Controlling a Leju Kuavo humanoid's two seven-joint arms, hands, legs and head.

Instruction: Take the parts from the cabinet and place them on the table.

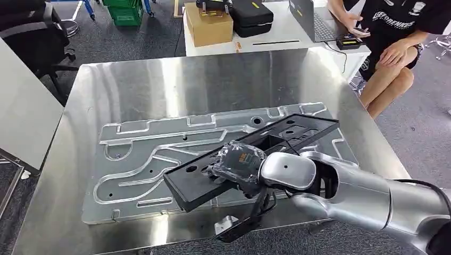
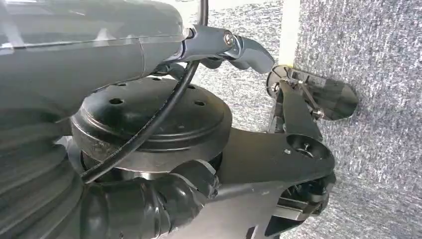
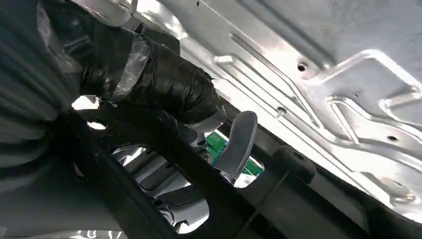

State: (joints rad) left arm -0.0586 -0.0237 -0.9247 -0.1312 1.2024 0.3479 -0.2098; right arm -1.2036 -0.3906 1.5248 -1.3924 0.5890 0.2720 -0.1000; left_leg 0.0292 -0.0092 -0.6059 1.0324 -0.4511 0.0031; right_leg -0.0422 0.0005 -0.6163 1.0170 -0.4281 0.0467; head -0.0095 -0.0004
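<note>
Gripping one black part (image 1: pixel 250 159), right robot hand (image 1: pixel 239 164); one grooved plate (image 1: pixel 149 154) on table (image 1: pixel 159 74).

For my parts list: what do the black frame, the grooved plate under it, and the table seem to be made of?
Black frame: matte, no shine, probably moulded plastic or coated metal.
Grooved plate: silvery bare metal, likely machined aluminium, with milled channels and satin glare.
Table: brushed steel by its look, with streaky reflections.

Black tray (image 1: pixel 298 130) on silver grooved plate (image 1: pixel 143 154); shiny steel table (image 1: pixel 159 79).
</note>
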